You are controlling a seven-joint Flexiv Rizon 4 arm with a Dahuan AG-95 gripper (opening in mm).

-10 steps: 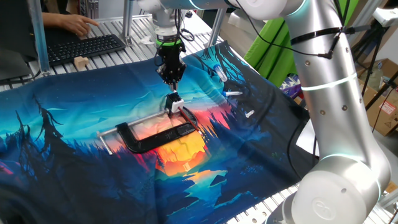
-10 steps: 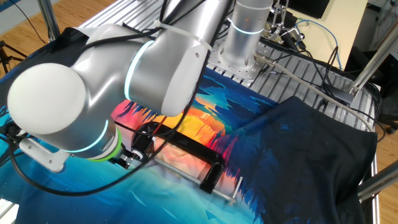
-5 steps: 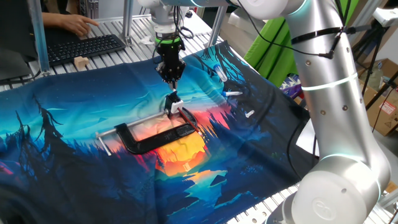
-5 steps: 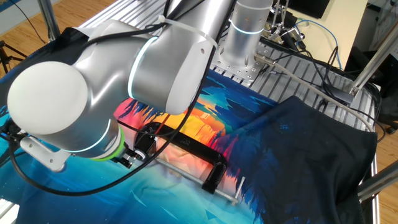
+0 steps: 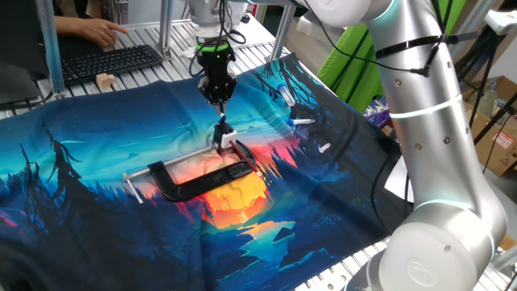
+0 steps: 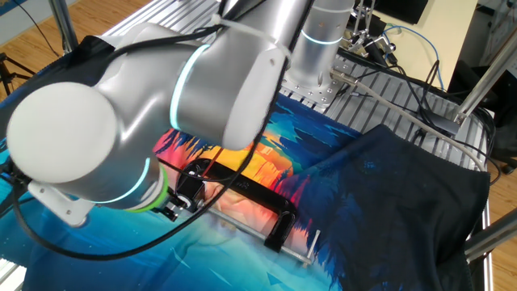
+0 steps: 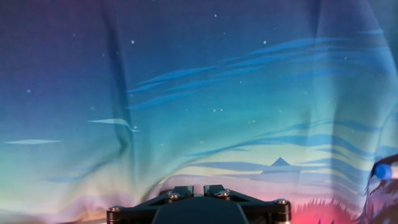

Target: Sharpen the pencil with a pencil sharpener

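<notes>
In one fixed view my gripper (image 5: 219,104) hangs over the cloth, pointing down, its jaws nearly together. A thin dark pencil (image 5: 220,121) runs from the fingertips down into the small whitish pencil sharpener (image 5: 225,137). The sharpener sits at the jaw end of a big black C-shaped clamp (image 5: 202,182) lying flat on the cloth. The hand view shows only the two finger bases of the gripper (image 7: 198,188) close together over the cloth; the pencil is hidden there. In the other fixed view the arm partly covers the gripper, which still shows beside the clamp (image 6: 257,196).
A printed cloth (image 5: 97,170) covers the table. Small white loose bits (image 5: 304,121) lie to the right of the clamp. At the back left are a keyboard (image 5: 105,63), a person's hand (image 5: 97,31) and a wooden block (image 5: 105,81). A blue-tipped object (image 7: 384,171) shows at the hand view's right edge.
My gripper has shifted a little up and to the left. The clamp with the sharpener has slid left along the cloth with it.
</notes>
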